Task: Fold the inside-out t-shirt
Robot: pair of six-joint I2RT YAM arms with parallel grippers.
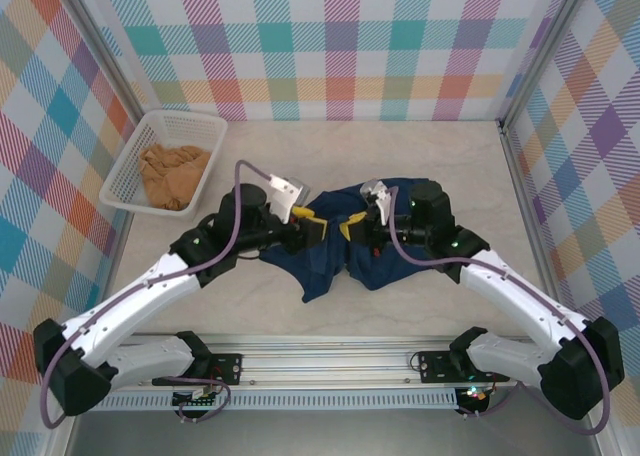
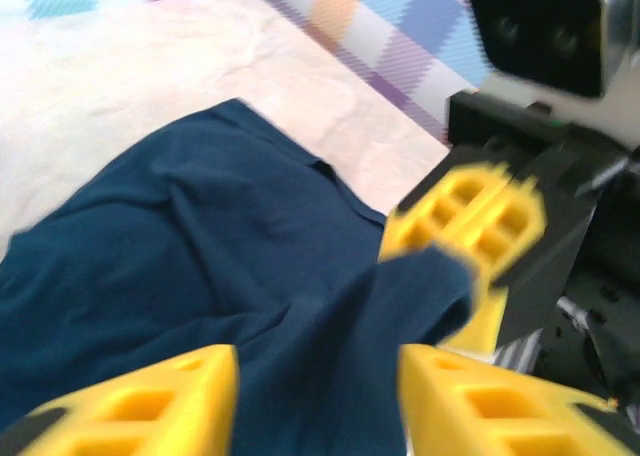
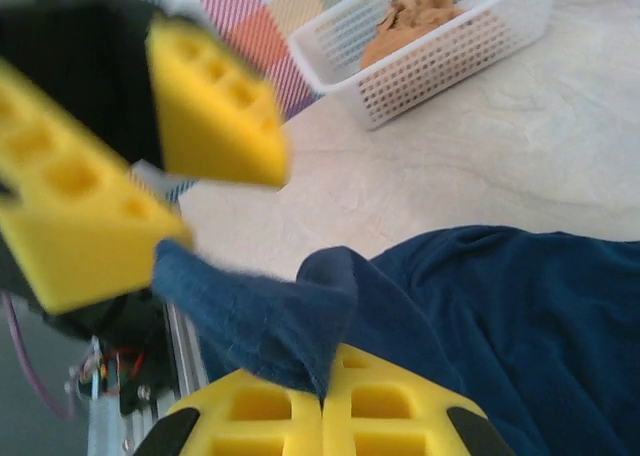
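Pinching a raised shirt [image 1: 322, 271] fold in right gripper [image 3: 322, 398], pads pressed together on cloth, probably to tension it. Straddling same fold with left gripper [image 2: 318, 378], jaws spread, likely for second grip. Seeing shirt crumpled right of basket [image 1: 190, 119], well apart.

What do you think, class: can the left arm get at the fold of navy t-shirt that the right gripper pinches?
Probably yes. The left gripper is open, with a fold of the t-shirt lying between its fingers, close beside the right gripper, which is shut on the cloth. Nothing stands between them.
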